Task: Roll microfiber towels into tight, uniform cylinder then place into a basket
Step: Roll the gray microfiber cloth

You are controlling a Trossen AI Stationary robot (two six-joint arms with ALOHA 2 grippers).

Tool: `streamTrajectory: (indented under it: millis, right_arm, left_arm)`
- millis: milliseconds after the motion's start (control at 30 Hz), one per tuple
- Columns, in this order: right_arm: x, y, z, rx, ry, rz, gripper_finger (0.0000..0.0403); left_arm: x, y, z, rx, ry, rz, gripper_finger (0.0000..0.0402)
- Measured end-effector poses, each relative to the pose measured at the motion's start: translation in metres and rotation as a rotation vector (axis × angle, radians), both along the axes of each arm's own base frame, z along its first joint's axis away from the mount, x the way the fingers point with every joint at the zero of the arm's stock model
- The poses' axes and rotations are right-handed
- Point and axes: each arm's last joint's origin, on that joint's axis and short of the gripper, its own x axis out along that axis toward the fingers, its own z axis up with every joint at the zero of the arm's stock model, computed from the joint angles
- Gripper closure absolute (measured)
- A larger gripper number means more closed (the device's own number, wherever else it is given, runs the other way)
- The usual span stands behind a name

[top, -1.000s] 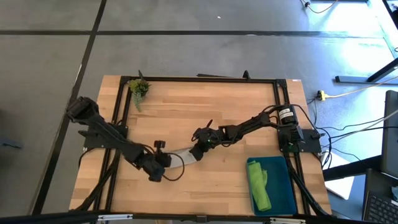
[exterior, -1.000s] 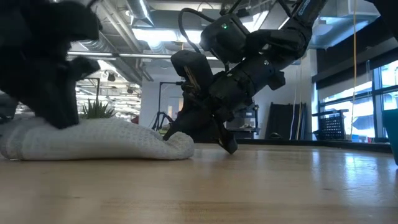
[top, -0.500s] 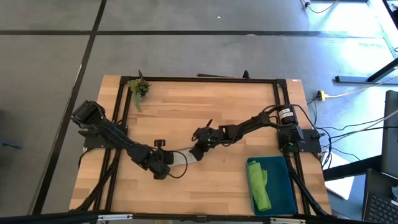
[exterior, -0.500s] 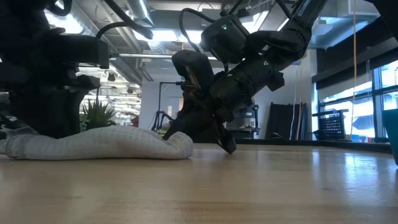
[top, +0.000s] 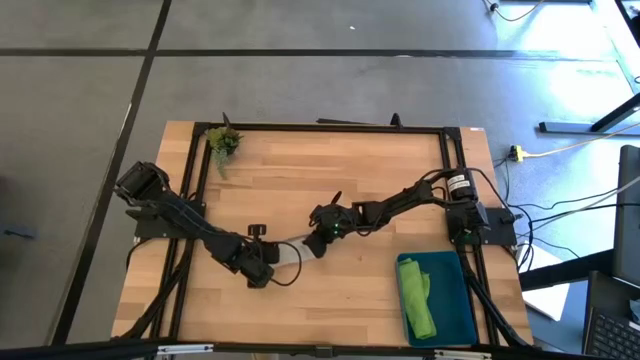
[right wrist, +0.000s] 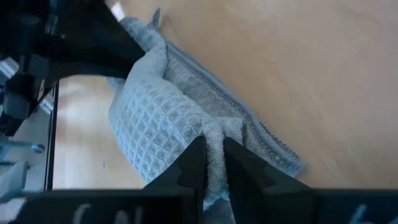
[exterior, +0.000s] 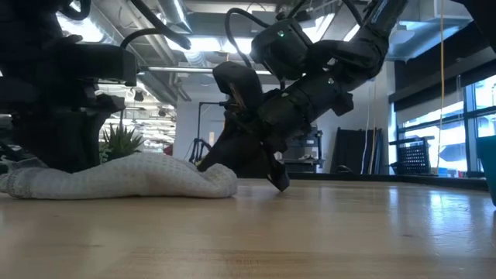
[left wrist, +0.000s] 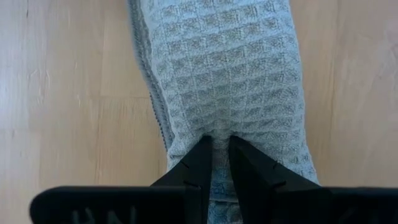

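- Lying near the middle of the wooden table (top: 330,185), the pale grey-beige towel (exterior: 124,177) forms a loose, elongated roll between the two grippers; its waffle weave shows clearly in both wrist views.
- Left gripper (left wrist: 214,163): set at one end of the grey-beige towel, jaws drawn close together and pinching a fold of the cloth between the fingertips (left wrist: 200,158).
- Right gripper (right wrist: 211,165): set at the opposite end of the same towel, jaws nearly together with a ridge of cloth caught between them; the towel's hemmed edge spreads flat on the table just beside it.
- Seen from above, the left gripper (top: 258,268) and the right gripper (top: 318,240) stand near each other, with only a short strip of the towel (top: 292,250) visible between them.
- Lime green towel (top: 417,298): rolled lengthwise and resting inside the basket (top: 458,300), along the wall nearer the table's middle.
- Basket: a dark teal bin at the table's near right corner, well apart from both grippers.
- Plant sprig (top: 223,142): lying at the far left corner of the table.
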Motion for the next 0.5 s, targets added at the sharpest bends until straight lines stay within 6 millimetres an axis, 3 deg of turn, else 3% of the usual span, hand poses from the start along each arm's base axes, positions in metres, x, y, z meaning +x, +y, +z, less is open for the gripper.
streamTrajectory:
  millis: [500]
  right_arm:
    - [0.0003, -0.0024, 0.0054, -0.026, -0.03, 0.041, 0.0345]
  left_arm:
    - [-0.0003, 0.0001, -0.0001, -0.007, -0.002, 0.021, 0.0347]
